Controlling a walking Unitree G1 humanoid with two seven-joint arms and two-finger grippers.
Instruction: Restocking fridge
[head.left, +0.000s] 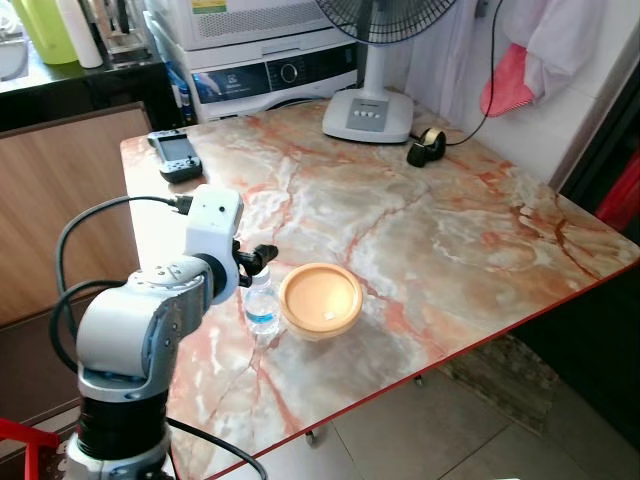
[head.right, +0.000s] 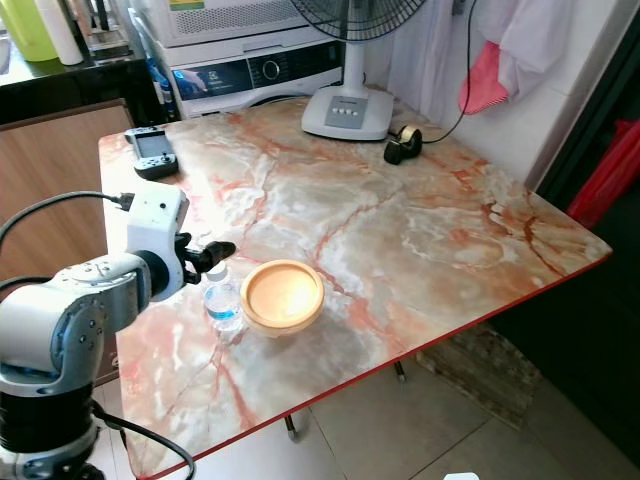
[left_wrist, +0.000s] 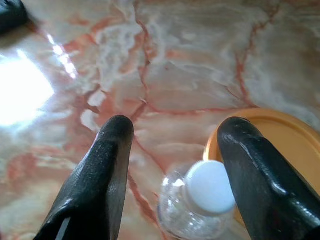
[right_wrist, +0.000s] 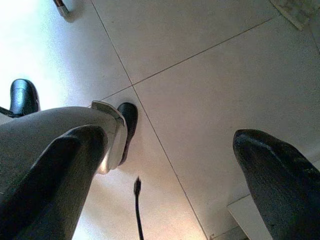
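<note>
Basically just starting: left gripper is hovering with fingers apart over the water bottle, standing lower left of the marble table beside the orange bowl, ungrasped, while the right gripper is hanging idle, fingers apart.

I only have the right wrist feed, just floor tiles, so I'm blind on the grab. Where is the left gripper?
Observer: The left gripper hangs open just above a small water bottle on the marble table.
Operator: Anything crowding the bottle?
Observer: An orange bowl stands right beside it, on the robot's right.
Operator: Is the cap on?
Observer: Yes, a white cap shows between the fingers.
</note>
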